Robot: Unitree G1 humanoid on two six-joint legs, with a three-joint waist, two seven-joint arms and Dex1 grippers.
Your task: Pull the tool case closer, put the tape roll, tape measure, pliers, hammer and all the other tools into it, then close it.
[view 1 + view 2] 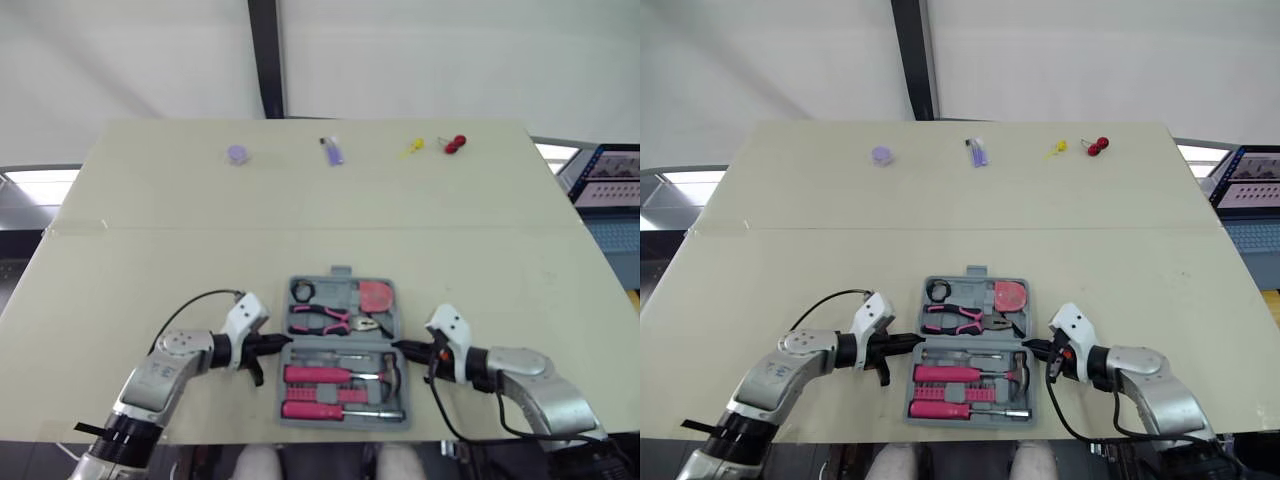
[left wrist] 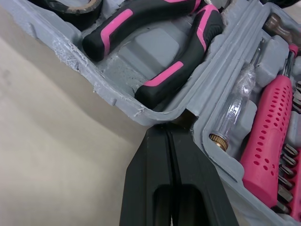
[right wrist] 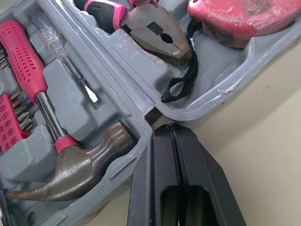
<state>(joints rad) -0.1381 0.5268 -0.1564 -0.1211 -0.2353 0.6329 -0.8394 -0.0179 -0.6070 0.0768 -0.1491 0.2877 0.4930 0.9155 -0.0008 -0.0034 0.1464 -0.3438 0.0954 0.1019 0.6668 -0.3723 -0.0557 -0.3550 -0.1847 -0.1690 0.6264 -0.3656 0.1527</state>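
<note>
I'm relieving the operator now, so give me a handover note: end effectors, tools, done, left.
Both shut: left end effector and right end effector, tips at the hinge ends of the open tool case.
Done: the case sits near the robot; tape roll, pliers, tape measure, hammer and pink screwdriver lie in it.
Left: close the case.
The small items at the table's far edge are a round purple one, a purple-and-white one, a yellow one and a pair of red cherries.

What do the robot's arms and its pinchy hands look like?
Both arms are rounded silver-grey shells, the left arm and the right arm alike. Each wrist carries a white boxy block, with a thin black cable looping from it. The left gripper and right gripper each have two smooth black fingers tapering to a wedge-like tip.
</note>
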